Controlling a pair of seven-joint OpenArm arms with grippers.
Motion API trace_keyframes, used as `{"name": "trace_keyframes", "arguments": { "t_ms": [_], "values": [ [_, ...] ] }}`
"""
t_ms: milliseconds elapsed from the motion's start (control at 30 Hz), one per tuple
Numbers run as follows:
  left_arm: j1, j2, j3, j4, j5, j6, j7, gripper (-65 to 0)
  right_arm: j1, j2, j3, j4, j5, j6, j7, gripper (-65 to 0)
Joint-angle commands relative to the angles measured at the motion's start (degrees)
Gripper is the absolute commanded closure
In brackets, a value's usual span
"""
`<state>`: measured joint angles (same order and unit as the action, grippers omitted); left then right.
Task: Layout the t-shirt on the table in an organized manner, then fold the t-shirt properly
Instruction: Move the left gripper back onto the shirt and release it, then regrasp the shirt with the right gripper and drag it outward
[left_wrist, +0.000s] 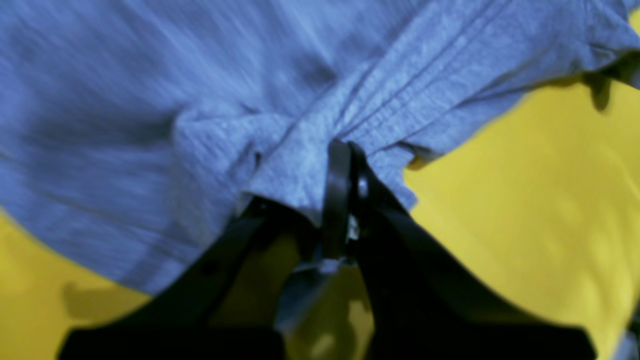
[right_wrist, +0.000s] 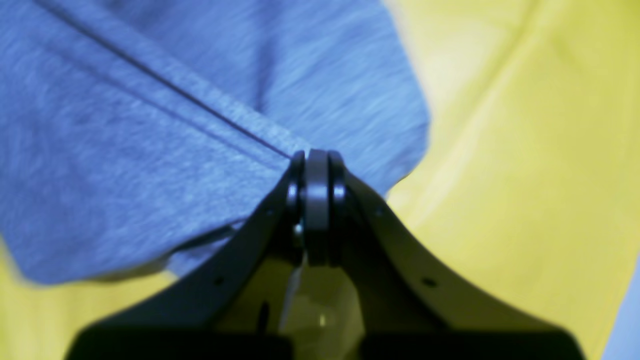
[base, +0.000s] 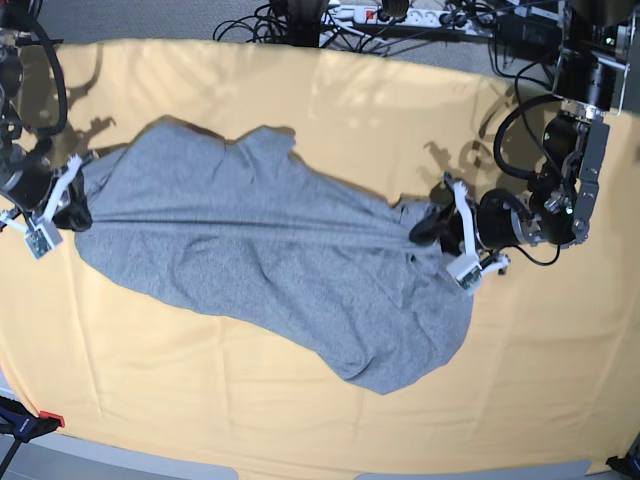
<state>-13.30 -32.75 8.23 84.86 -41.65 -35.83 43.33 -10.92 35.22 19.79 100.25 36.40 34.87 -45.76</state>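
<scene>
There are no words, numbers or signs to read in any of the pictures. The t-shirt (base: 270, 260) shows only plain grey cloth, with no letters on the side that faces up. The table (base: 300, 100) cloth is plain yellow-orange with nothing written on it.

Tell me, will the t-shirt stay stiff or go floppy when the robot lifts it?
Probably floppy: the t-shirt sags and wrinkles between the left gripper and right gripper. It looks light, since small pinches hold it. It likely won't slip, as the cloth bunches at the fingers.
</scene>
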Motion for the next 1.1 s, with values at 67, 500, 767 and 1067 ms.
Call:
{"name": "trace_keyframes", "arguments": {
  "t_ms": [67, 500, 767, 1067],
  "values": [
    [-4.42, 0.59, -0.74, 0.52, 4.44, 4.90, -3.06, 0.0, 5.66, 0.15, 0.72, -3.48, -0.85, -2.54, 0.81, 0.0],
    [-14.03, -0.04, -0.74, 0.52, -3.21, 8.02, 14.62, -44.1, 15.34, 0.15, 3.80, -7.69, 27.67, 3.76, -22.97, -42.2],
    [-14.05, -3.10, -0.85, 0.57, -14.47, 1.86, 18.71, -44.1, 15.06, -1.90, 9.11, -6.99, 48.60, 5.13, -34.24, -41.9],
    [-14.03, -3.43, -0.85, 0.57, -16.57, 1.90, 18.67, -44.1, 5.31, -6.84, 9.09, -1.01, 48.60, 5.13, -34.24, -41.7]
  ]
}}
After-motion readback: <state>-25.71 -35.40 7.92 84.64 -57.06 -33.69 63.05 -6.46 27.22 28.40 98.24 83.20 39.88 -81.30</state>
